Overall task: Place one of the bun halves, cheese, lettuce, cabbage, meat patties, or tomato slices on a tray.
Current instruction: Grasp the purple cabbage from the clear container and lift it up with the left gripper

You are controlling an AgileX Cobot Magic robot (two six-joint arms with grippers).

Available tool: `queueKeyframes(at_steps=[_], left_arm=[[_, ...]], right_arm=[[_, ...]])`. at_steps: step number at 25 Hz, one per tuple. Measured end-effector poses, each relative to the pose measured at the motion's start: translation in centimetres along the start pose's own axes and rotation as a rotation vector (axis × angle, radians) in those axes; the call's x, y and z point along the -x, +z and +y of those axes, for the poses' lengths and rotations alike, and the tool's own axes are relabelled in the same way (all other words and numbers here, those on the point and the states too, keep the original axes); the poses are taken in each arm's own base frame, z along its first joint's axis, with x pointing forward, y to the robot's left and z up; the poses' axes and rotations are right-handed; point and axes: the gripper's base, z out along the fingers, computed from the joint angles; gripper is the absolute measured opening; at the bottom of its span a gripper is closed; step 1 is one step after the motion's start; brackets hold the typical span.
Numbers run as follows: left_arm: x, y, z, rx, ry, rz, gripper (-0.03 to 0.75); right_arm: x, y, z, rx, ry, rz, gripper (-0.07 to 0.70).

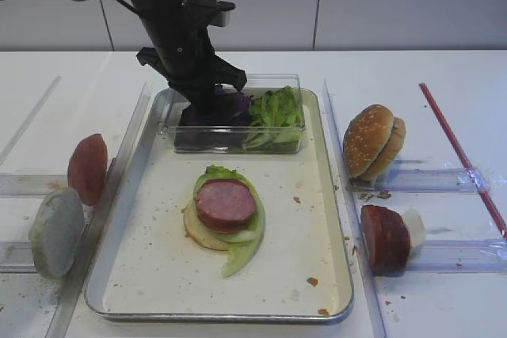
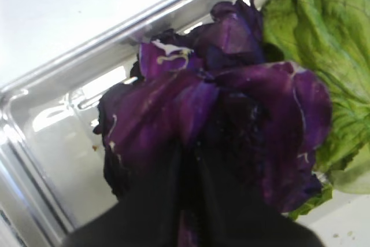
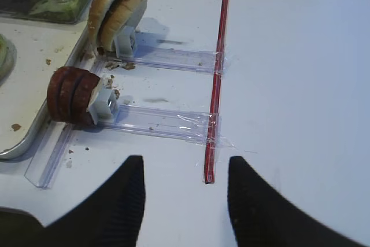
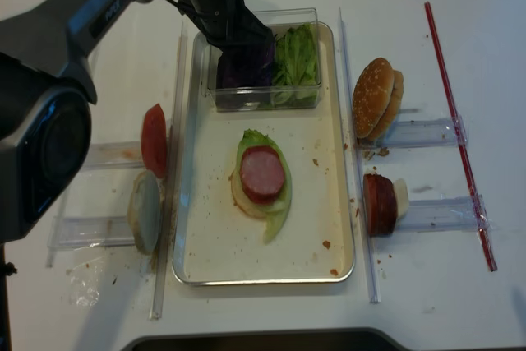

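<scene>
The left end effector (image 1: 207, 94) reaches down into the clear plastic box (image 1: 184, 134) at the far end of the tray (image 1: 150, 275), its fingers drawn together on the cabbage (image 2: 231, 120). The left wrist view shows the dark purple, crinkled leaf bunched between the closed black fingers (image 2: 156, 201), with the box's clear floor to the left and the lettuce (image 2: 329, 39) touching the cabbage on the right. In the high view the lettuce (image 1: 273, 116) fills the right half of the box and the purple leaves the left half.

On the tray floor, near the middle, a stack lies flat: a bun half (image 1: 198, 231) at the bottom, a light green lettuce leaf (image 1: 245, 247) on it and trailing toward the near rim, and a round pink meat patty (image 1: 226, 203) on top. Crumbs are scattered over the cream floor.

Left of the tray, on the white bench (image 1: 444, 69), a red tomato slice (image 1: 87, 168) and a pale round piece (image 1: 55, 231) stand on edge in clear holders. Right of the tray, sesame bun halves (image 1: 372, 142) stand on edge in one clear rail, and dark meat patties (image 1: 384, 237) stand in the rail nearer the camera. A red strip (image 1: 463, 156) is taped across the rails' outer ends.

The right end effector (image 3: 185, 201) hovers above the bench beside those rails, its fingers partly open and holding nothing.
</scene>
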Motion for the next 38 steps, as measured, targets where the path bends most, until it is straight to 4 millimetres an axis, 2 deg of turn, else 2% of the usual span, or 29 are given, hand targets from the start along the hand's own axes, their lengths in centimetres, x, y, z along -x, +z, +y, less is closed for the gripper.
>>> queueKeyframes(at_steps=[4,9,20,31,38], left_arm=[[0.0,-0.4,0.0,0.0,0.002,-0.007,-0.002],[-0.2,-2.9,-0.2,-0.002,0.008,-0.007,-0.002],[-0.9,-6.5,-0.4,0.014,0.056,0.008,-0.005],[-1.2,-9.6,-1.0,-0.014,0.243,-0.05,-0.005],[-3.1,-11.9,-2.0,-0.09,0.318,-0.076,-0.005]], right_arm=[[0.0,0.0,0.0,0.0,0.0,0.0,0.347],[0.0,0.0,0.0,0.0,0.0,0.0,0.347],[0.0,0.0,0.0,-0.002,-0.001,0.0,0.347],[0.0,0.0,0.0,-0.002,-0.001,0.0,0.347],[0.0,0.0,0.0,-0.002,-0.001,0.0,0.347]])
